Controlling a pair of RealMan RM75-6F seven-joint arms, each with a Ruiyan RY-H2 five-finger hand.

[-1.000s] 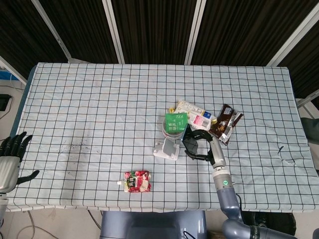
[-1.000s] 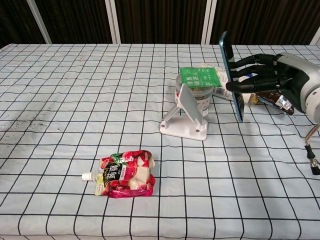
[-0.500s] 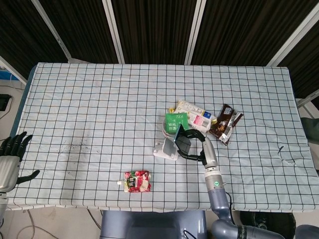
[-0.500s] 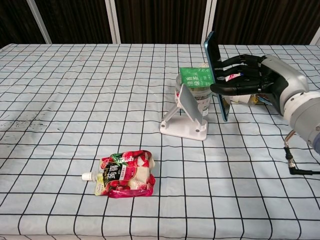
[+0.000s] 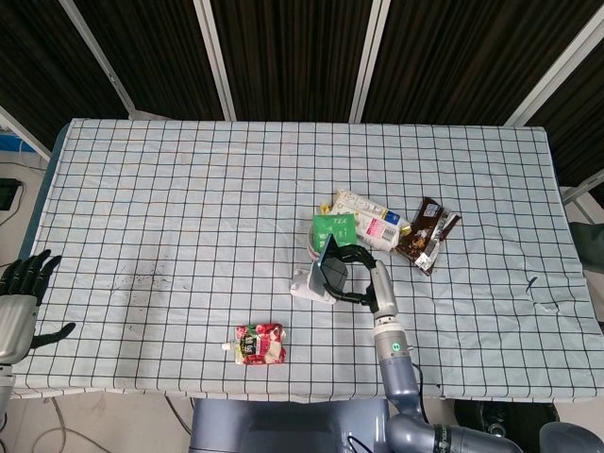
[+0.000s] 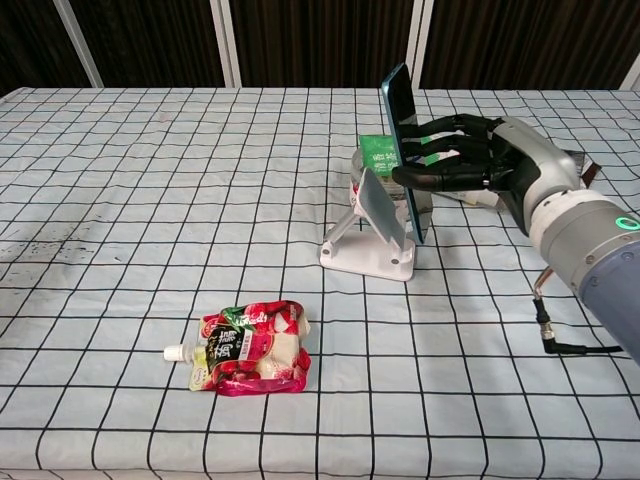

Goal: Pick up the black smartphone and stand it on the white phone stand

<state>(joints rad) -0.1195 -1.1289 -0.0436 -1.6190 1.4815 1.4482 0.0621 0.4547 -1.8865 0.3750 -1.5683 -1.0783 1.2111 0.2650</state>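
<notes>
My right hand (image 6: pixel 478 160) grips the black smartphone (image 6: pixel 405 150) on edge, nearly upright, just above the sloped plate of the white phone stand (image 6: pixel 372 228) on the checked worktop (image 6: pixel 150 180). Behind them a green packet at the top of a cup reads "TEA". A red drink pouch (image 6: pixel 247 347) lies nearer me, its print too small to read. My left hand (image 5: pixel 21 293) hangs spread, empty, off the worktop's edge.

The right hand (image 6: pixel 470 160) reaches in from the right on an extended forearm, its fingers (image 6: pixel 440 128) stretched leftward around the upright black smartphone (image 6: pixel 404 150). The left hand (image 5: pixel 21 283) hangs empty, fingers spread, at the table's (image 5: pixel 142 189) left edge.
</notes>
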